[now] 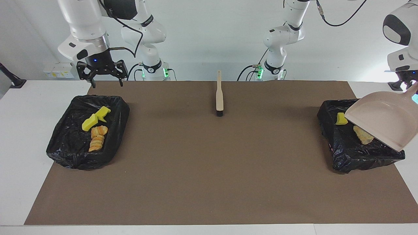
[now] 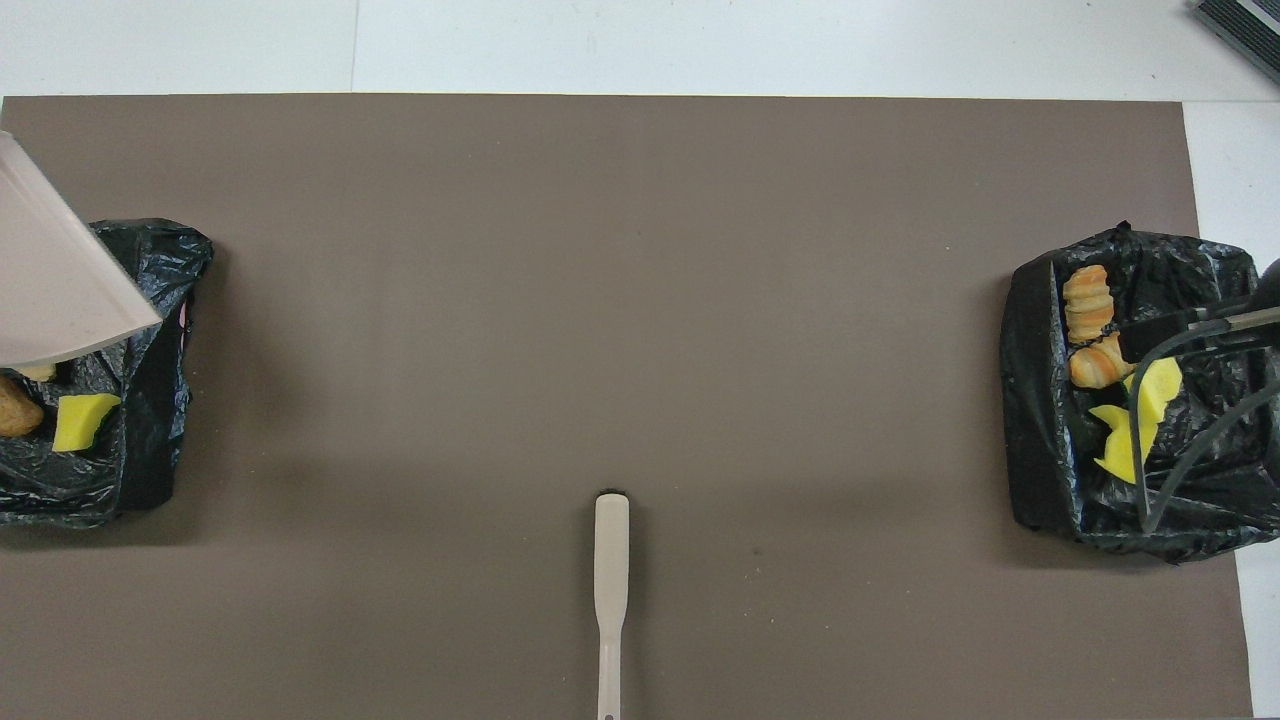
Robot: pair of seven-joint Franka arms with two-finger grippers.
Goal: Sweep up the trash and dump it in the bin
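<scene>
Trash (image 1: 96,129) lies in two black-lined bins at the ends of the desk. Four scraps sit in the bin (image 1: 65,143) at the right arm's end, three more (image 1: 341,119) in the bin (image 1: 349,156) at the left arm's end. A dustpan (image 1: 382,119), tilted, overhangs that bin; the left gripper's jaws hold its handle. The right gripper (image 1: 107,78) hangs open-jawed over its bin's edge. A brush (image 1: 219,98) lies mid-desk by the robots' edge.

A brown mat (image 1: 209,182) covers most of the white table (image 1: 32,130), filling the middle of both frames. Along the facing view's upper edge a pale wall (image 1: 212,32) runs across. A small white box with yellow marks (image 1: 58,70) sits at upper left there (labels unreadable). A dark slatted object (image 2: 1240,25) shows in the overhead view's upper right corner.
</scene>
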